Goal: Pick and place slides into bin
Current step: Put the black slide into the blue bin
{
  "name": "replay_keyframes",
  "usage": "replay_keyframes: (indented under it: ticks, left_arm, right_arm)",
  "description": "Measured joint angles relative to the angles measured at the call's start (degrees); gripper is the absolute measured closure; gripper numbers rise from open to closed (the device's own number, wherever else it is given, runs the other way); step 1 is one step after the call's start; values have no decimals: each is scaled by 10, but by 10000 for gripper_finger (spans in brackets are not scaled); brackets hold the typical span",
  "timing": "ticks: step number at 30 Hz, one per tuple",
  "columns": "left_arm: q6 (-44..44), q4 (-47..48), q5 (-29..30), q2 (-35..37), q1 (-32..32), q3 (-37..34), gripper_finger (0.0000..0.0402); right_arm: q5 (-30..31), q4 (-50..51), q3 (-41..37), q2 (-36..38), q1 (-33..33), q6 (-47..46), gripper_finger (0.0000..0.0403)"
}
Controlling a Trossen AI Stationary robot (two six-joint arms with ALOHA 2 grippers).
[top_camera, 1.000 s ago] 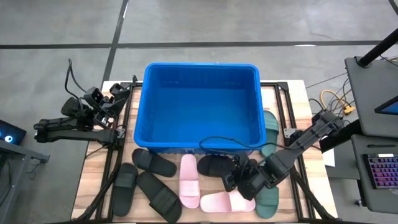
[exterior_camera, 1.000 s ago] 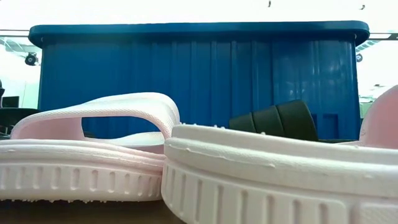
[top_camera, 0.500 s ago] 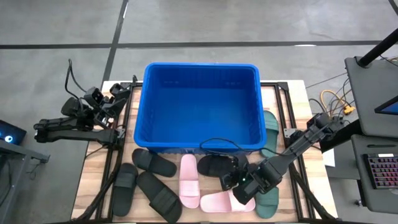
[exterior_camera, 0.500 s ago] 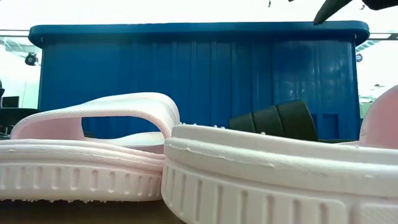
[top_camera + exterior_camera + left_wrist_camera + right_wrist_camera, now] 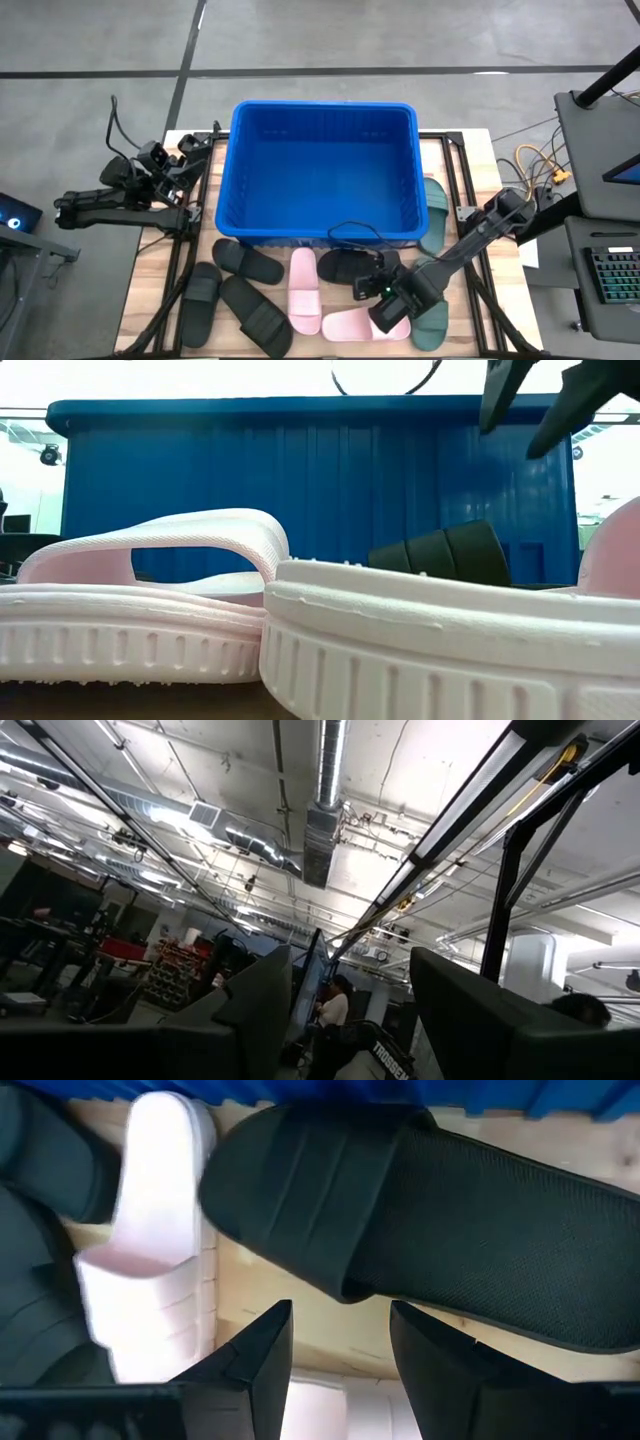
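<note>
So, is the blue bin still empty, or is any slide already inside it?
Empty. In the high view the bin shows only its bare blue floor, and the slides, such as the black slide, lie on the table beside it.

1. The bin (image 5: 322, 170) interior lies open from above.
2. Near the table's front edge, slides (image 5: 250, 290) crowd together, leaving little bare wood.
3. The right gripper (image 5: 372, 291), fingers apart, hangs over the black slide (image 5: 420, 1210).

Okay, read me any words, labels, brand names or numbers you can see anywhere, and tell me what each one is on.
"TROSS…" (cut off at the picture's edge): white letters on the dark robot part in the left wrist view.
Nothing readable on the bin or the slides.
</note>
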State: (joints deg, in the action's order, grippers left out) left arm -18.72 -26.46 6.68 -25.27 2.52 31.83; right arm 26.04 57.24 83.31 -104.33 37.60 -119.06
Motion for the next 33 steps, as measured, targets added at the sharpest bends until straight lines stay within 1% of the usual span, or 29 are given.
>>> replay_keyframes:
  ticks: [5, 10, 18, 28, 33]
  left_arm:
    - [0, 1, 0, -2, 0, 0, 212]
    - [-1, 1, 0, -1, 0, 0, 212]
    - [-4, 1, 0, -1, 0, 0, 212]
    - [-4, 1, 0, -1, 0, 0, 212]
    - [-4, 1, 0, -1, 0, 0, 212]
  right_arm:
    - [1, -5, 0, -18, 0, -20, 243]
    - [14, -6, 1, -19, 0, -25, 243]
    - [55, -6, 0, -24, 0, -26, 243]
    - [58, 0, -5, -35, 0, -20, 243]
    - [75, -7, -5, -51, 1, -21, 243]
